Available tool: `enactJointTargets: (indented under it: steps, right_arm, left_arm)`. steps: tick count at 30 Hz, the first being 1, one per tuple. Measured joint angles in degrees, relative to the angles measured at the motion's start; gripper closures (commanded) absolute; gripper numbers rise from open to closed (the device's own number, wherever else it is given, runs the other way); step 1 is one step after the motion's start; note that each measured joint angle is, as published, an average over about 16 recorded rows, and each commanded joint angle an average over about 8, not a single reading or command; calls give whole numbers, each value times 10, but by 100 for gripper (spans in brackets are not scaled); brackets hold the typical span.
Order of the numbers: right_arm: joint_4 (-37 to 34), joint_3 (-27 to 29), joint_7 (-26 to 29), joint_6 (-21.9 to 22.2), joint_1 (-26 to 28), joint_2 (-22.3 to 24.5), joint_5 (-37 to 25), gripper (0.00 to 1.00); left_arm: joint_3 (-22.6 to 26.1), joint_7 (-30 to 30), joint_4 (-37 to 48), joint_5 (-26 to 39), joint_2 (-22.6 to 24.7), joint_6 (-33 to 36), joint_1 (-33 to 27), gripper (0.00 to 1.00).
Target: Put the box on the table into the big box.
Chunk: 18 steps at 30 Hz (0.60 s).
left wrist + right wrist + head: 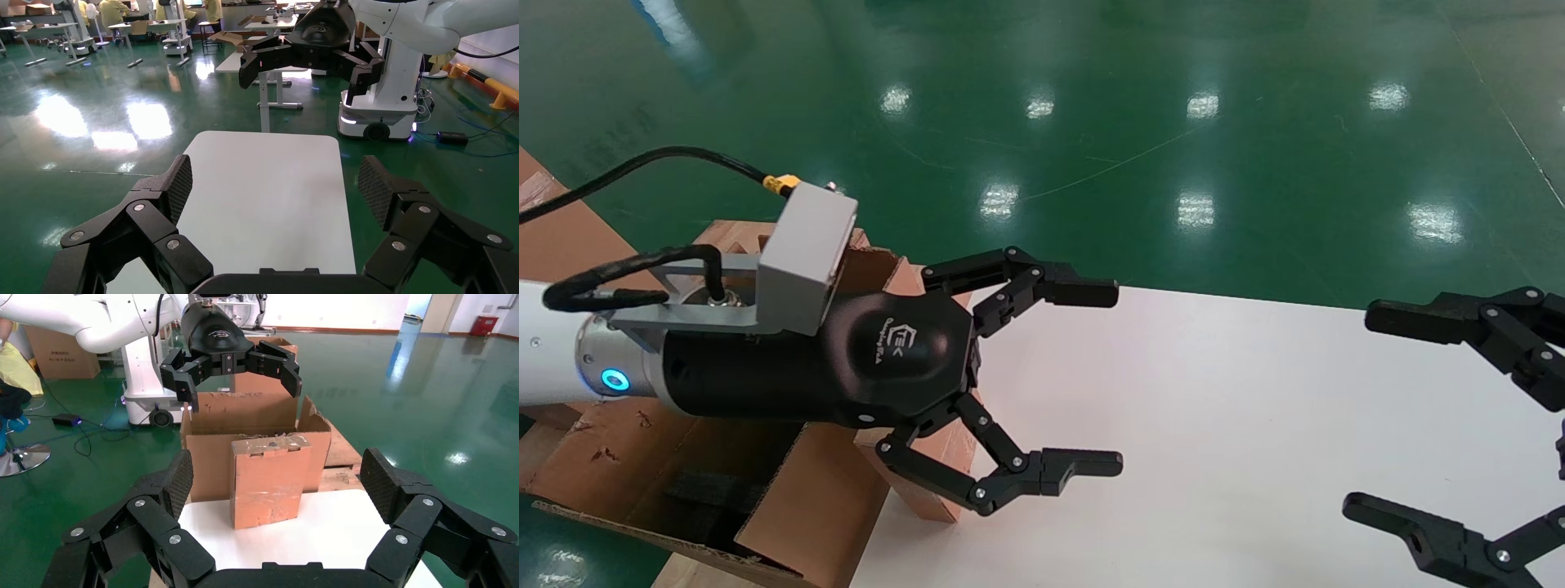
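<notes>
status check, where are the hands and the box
Left hand open, above box. Right hand open, empty. Box upright on table by big box. Nothing blocking.

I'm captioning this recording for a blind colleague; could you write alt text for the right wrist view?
A small taped cardboard box stands upright on the white table, just in front of the big open carton. The left gripper hangs open above the carton, and the right gripper, also open, faces the small box from across the table.

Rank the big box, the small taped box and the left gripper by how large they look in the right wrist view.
1. the big box, widest, though farther off and partly hidden.
2. the box, standing on the table in front of it.
3. the left gripper, open above the carton; it is farther away, so its rank is unsure.
</notes>
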Motion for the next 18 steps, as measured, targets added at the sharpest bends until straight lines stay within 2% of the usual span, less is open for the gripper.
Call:
enactJointTargets:
  steps: [11, 18]
  right_arm:
    - [0, 0, 0, 0, 0, 0, 0, 0]
    - [0, 0, 0, 0, 0, 0, 0, 0]
  left_arm:
    - [1, -2, -1, 3, 0, -1, -1, 0]
    - [9, -14, -10, 27, -8, -10, -9, 0]
